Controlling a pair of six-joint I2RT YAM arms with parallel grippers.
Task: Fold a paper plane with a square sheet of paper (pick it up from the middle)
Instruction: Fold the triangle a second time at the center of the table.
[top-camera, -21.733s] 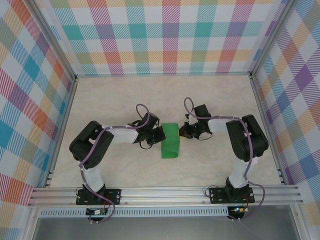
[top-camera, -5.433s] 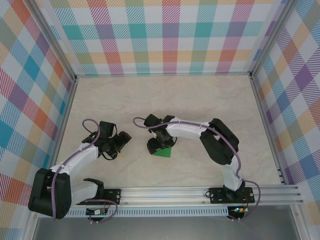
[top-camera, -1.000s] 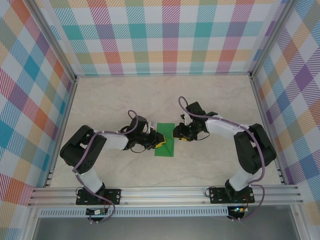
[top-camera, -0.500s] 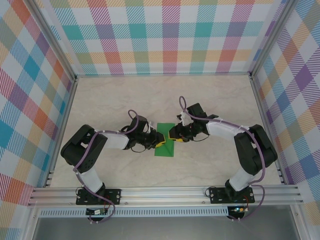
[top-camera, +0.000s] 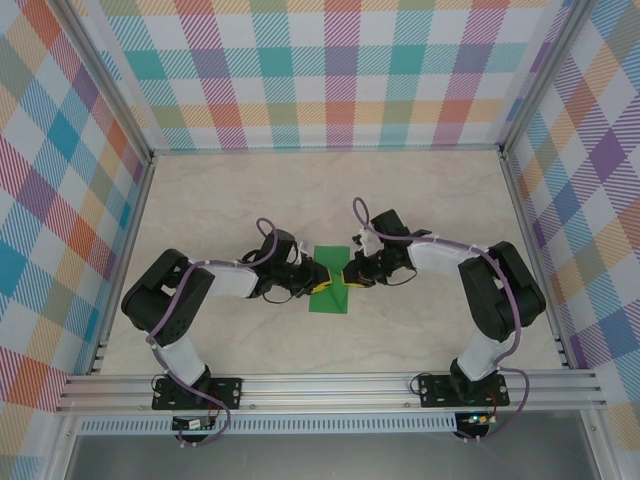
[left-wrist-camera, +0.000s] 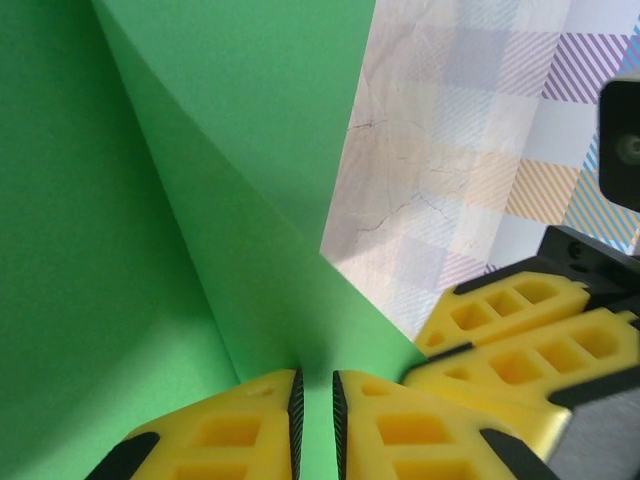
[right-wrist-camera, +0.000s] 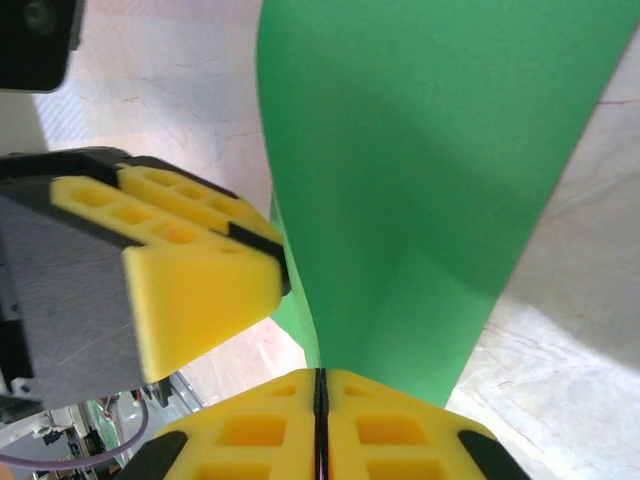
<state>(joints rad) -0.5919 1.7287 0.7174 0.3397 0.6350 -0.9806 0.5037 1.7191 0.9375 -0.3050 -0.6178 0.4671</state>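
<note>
On the left of the top view, my left claw (top-camera: 318, 283) reached in toward the middle of the frame. Its yellow fingers (left-wrist-camera: 230, 430) were all but closed, with only a thin slit between them, and they were at the green paper (top-camera: 329, 300), not yet pinching it. The paper lay at the centre of the counter (top-camera: 420, 200) as a narrow folded shape. Its middle was lifted where the claws met, and its upper and lower ends rested flat.

Just right of it, the right claw (top-camera: 347, 275) came in from the opposite side. Its jaws were pressed tight together, and the paper's edge ran down into the seam between them. The two claws sat just beside each other. I judged that gripping from both sides at the middle would keep the layers together and the crease centred for the lift.

The counter was pale and marbled, with fine veining. Pastel plaid walls (top-camera: 330, 70) enclosed it on three sides, and an aluminium rail (top-camera: 330, 385) ran along the bottom.
</note>
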